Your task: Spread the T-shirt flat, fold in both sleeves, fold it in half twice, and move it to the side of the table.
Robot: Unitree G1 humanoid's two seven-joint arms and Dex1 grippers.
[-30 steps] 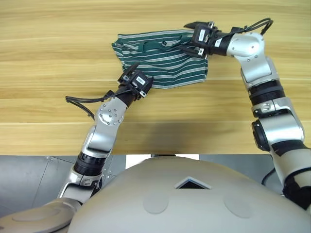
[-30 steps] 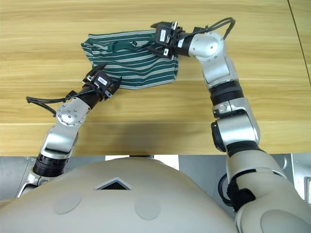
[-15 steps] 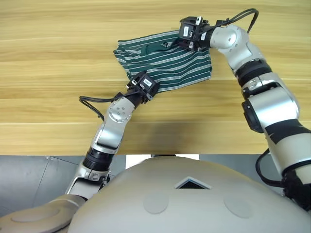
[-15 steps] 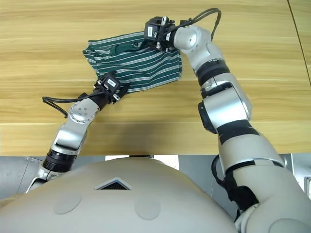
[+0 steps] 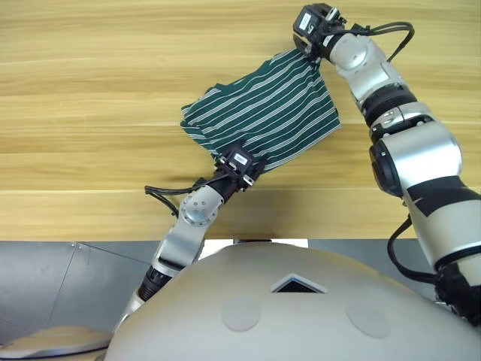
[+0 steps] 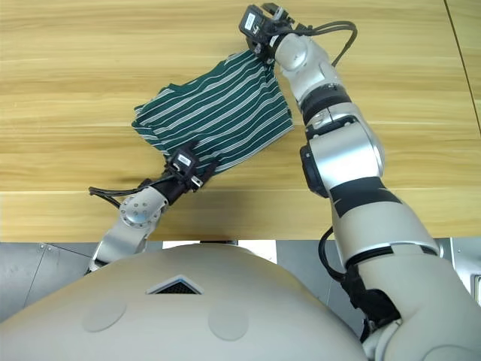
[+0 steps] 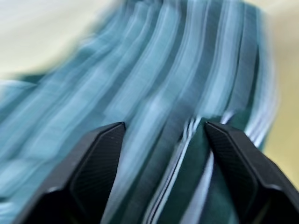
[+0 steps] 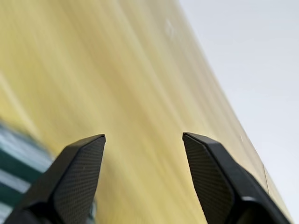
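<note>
My left gripper (image 5: 242,159) sits on the shirt's (image 5: 263,113) near edge. Its fingers are apart with striped cloth between them, not pinched as far as I can tell. My right gripper (image 5: 305,36) is at the far corner, also spread, with bare table (image 5: 90,90) between its fingers. With neither closed, a pull would likely slip off and leave the shirt bunched, not flat.
</note>
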